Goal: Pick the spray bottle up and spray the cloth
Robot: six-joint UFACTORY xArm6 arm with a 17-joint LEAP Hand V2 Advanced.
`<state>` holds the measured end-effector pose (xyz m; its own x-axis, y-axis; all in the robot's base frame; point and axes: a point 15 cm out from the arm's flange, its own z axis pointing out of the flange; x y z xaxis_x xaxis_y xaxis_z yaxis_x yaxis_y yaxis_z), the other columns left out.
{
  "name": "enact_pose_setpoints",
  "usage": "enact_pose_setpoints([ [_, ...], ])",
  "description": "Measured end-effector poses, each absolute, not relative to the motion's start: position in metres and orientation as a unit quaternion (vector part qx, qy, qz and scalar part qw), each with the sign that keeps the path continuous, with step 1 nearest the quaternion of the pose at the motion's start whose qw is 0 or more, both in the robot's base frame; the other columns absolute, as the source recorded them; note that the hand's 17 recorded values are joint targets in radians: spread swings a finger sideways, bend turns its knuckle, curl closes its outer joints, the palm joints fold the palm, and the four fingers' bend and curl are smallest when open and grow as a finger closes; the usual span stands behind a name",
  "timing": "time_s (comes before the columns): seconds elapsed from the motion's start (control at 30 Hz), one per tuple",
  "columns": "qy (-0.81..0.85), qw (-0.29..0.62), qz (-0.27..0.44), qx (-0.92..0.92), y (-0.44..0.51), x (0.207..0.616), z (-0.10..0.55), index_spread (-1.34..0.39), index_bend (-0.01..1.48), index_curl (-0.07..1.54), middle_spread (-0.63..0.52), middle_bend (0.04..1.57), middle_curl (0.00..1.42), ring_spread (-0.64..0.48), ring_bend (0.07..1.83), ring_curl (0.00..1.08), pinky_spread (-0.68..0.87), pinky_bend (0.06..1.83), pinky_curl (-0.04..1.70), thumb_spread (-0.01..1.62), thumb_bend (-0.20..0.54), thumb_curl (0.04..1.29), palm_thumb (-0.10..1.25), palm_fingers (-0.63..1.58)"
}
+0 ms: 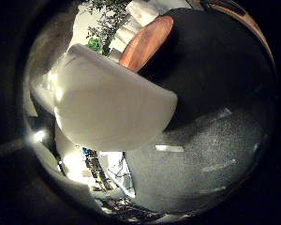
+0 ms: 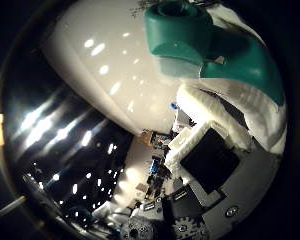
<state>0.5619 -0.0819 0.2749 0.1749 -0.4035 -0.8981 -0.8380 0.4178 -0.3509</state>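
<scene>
The spray bottle's white, glossy body (image 2: 102, 65) fills much of the thumb side view and lies right against my palm. Its rounded white side (image 1: 112, 110) also bulks large in the little finger side view. My right hand (image 2: 215, 125) is shut on it: white and black fingers (image 2: 210, 157) curl in beside the body, and its teal spray head is at its upper end. I cannot pick out the trigger apart from the rest of the spray head. No cloth is clearly in view.
Beyond the bottle there is a grey speckled surface (image 1: 201, 159) with pale marks and a black area (image 1: 215, 61) beside it. A brown wooden oval piece (image 1: 147, 42) and a leafy plant (image 1: 105, 23) lie farther off. Cluttered room items (image 2: 157, 165) show in the distance.
</scene>
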Motion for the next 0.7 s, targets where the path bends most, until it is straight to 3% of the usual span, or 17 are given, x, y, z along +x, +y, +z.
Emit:
enact_pose_setpoints([
  [0.27,0.611,0.580,0.183,-0.507,-0.082,0.562,0.283,-0.43,1.00,1.11,-0.30,1.22,1.13,-0.28,1.46,0.89,-0.35,1.12,1.39,1.23,-0.012,0.37,0.93,0.68],
  [0.7,0.596,0.590,0.163,-0.521,-0.079,0.558,0.318,-0.39,1.06,1.07,-0.30,1.23,1.15,-0.30,1.45,0.94,-0.31,1.16,1.44,1.23,-0.012,0.37,0.93,0.68],
])
